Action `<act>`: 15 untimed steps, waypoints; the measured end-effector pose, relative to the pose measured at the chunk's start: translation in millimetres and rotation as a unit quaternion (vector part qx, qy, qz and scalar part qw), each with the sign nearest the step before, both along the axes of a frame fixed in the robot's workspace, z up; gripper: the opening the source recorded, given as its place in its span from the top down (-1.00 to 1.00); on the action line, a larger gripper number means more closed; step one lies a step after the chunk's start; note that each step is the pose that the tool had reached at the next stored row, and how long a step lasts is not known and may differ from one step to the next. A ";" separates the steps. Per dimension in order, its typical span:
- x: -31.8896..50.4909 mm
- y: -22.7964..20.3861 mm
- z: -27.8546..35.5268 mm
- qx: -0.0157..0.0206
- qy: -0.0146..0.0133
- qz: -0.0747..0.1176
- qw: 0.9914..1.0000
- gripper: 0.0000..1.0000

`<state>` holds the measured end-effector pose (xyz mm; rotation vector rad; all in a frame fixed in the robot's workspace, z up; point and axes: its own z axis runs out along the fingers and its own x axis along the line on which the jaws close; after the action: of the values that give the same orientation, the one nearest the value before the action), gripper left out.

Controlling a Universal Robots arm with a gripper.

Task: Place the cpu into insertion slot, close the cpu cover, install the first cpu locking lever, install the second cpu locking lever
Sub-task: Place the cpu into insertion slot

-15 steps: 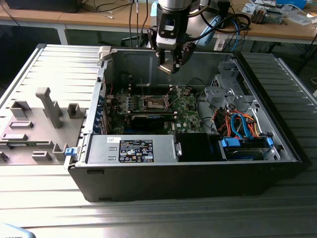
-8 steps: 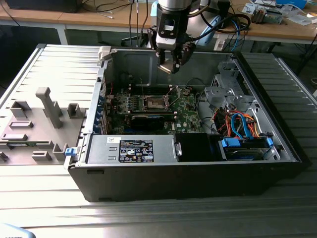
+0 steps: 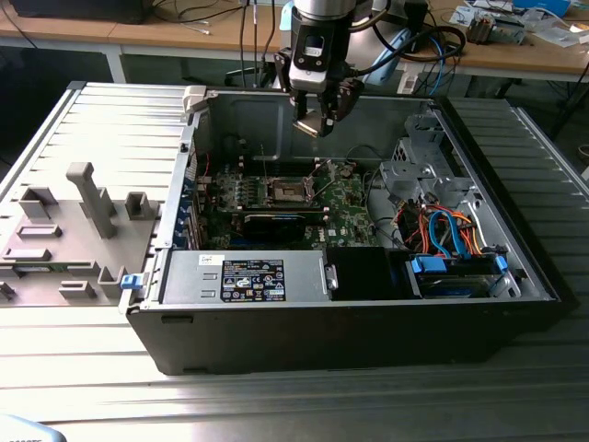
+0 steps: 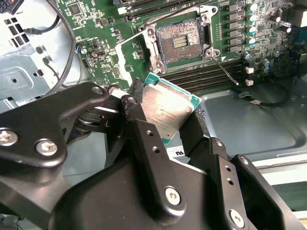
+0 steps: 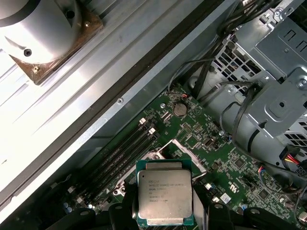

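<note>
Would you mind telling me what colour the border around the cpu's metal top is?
Green; the cpu shows it best in the first wrist view.

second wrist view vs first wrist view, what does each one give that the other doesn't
Second wrist view: the open insertion slot, dark centre exposed, and the long black fingers seen from behind.
First wrist view: the round coin battery and a silver cylinder on a square plate outside the case.
Both: the cpu clamped in the gripper over the green motherboard, with the long memory slots.
</note>
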<state>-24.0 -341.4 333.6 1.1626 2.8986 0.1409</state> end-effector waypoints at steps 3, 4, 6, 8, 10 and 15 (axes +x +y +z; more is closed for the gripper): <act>0.0 0.0 0.0 0.000 0.000 -0.002 1.000 -0.09; 0.0 0.0 0.0 0.000 0.000 -0.002 1.000 -0.09; 0.0 0.0 0.0 0.000 0.000 -0.003 1.000 -0.09; 0.0 0.0 0.0 0.000 0.000 -0.003 1.000 -0.09; 0.0 0.0 0.0 0.000 0.000 -0.004 1.000 -0.09; 0.0 0.0 0.0 0.000 0.000 -0.007 1.000 -0.09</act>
<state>-24.0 -341.4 333.6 1.1828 2.8897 0.1407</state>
